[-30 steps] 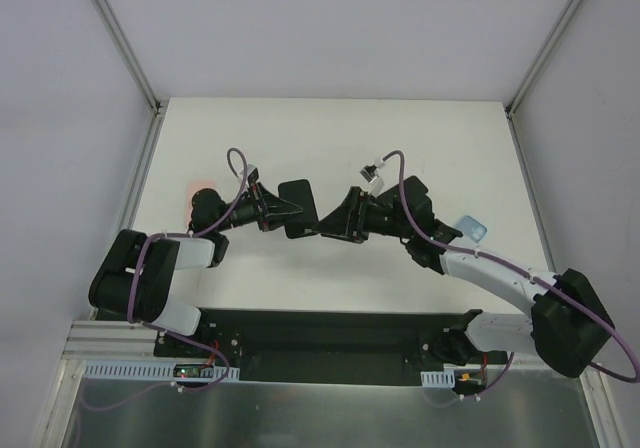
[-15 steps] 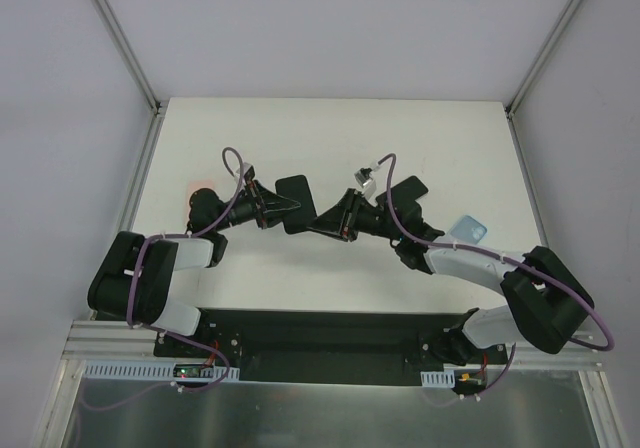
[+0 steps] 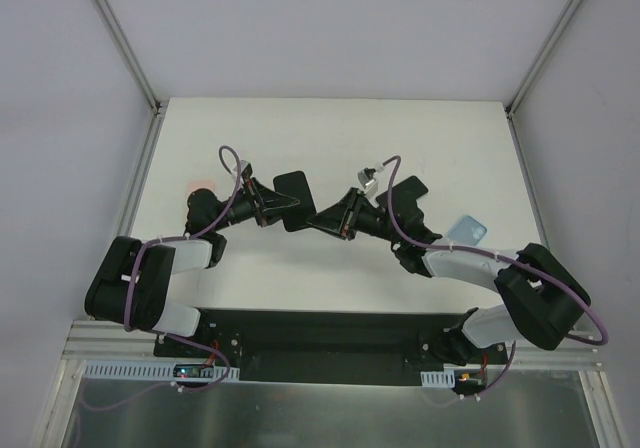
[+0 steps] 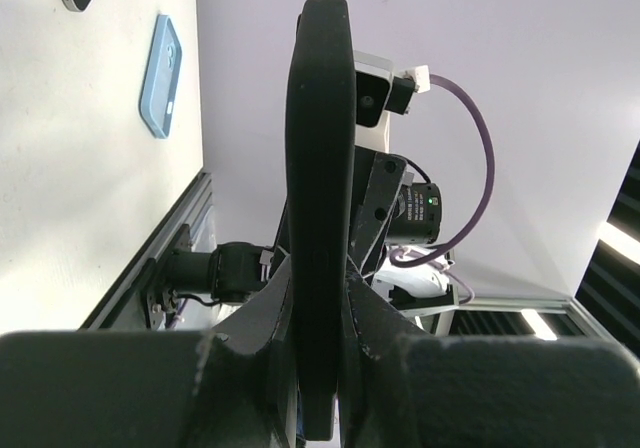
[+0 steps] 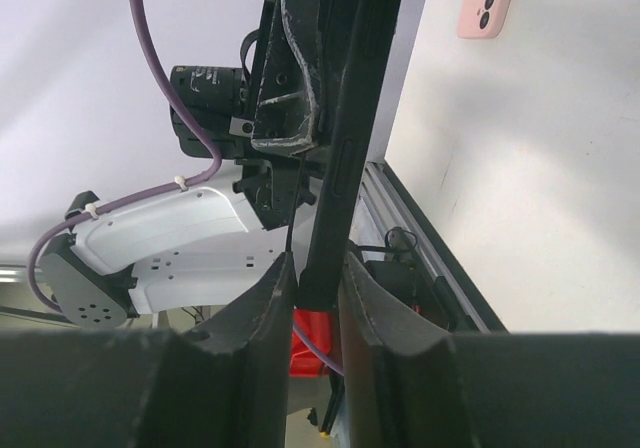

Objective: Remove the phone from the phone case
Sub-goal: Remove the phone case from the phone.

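Jaws: left jaws and right jaws both pinch the black cased phone [image 3: 292,196], edge-on.
Where: lifted, nine o'clock of the worktop [image 3: 300,128] centre.
Progress: we judge phone still cased; peeling remains.

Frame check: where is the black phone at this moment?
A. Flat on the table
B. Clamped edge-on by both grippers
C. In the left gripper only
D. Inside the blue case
B: each wrist view shows the black phone edge-on between that arm's own fingers, and the top view has the left gripper and right gripper meeting on it.
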Motion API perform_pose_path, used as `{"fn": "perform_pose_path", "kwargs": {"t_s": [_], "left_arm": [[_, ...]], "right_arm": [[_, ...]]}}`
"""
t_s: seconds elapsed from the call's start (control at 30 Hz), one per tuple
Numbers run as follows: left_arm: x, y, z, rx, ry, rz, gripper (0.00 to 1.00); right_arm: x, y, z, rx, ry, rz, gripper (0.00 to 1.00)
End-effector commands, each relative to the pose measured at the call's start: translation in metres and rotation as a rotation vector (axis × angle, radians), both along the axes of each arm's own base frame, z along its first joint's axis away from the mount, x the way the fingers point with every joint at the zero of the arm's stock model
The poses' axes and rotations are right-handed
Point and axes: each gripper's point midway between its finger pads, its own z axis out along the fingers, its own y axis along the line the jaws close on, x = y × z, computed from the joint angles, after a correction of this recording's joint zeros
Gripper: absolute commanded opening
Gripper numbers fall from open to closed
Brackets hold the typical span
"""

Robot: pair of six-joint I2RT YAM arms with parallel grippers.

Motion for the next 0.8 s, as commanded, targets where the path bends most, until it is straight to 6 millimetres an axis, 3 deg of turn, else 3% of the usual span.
{"fn": "perform_pose_path", "kwargs": {"t_s": [0.0,0.2,0.5,0.67,0.77], "left_arm": [[-0.026,0.006,0.074,-0.105,-0.458,-0.010,0.00],[-0.028,0.010,0.079,-0.109,-0.471,-0.003,0.00],[-0.028,0.016,0.085,-0.112,-0.480,0.015,0.00],[-0.022,0.018,0.077,-0.098,-0.459,0.018,0.00],[-0.014,0.019,0.064,-0.087,-0.416,0.032,0.00]], "right_arm": [[0.007,-0.001,0.031,0.112,-0.076,-0.042,0.23],[0.008,-0.004,0.032,0.133,-0.068,-0.058,0.19],[0.008,-0.009,0.036,0.161,-0.086,-0.081,0.01],[0.001,-0.011,0.056,0.199,-0.164,-0.063,0.01],[-0.011,-0.012,0.080,0.221,-0.269,-0.026,0.01]]}}
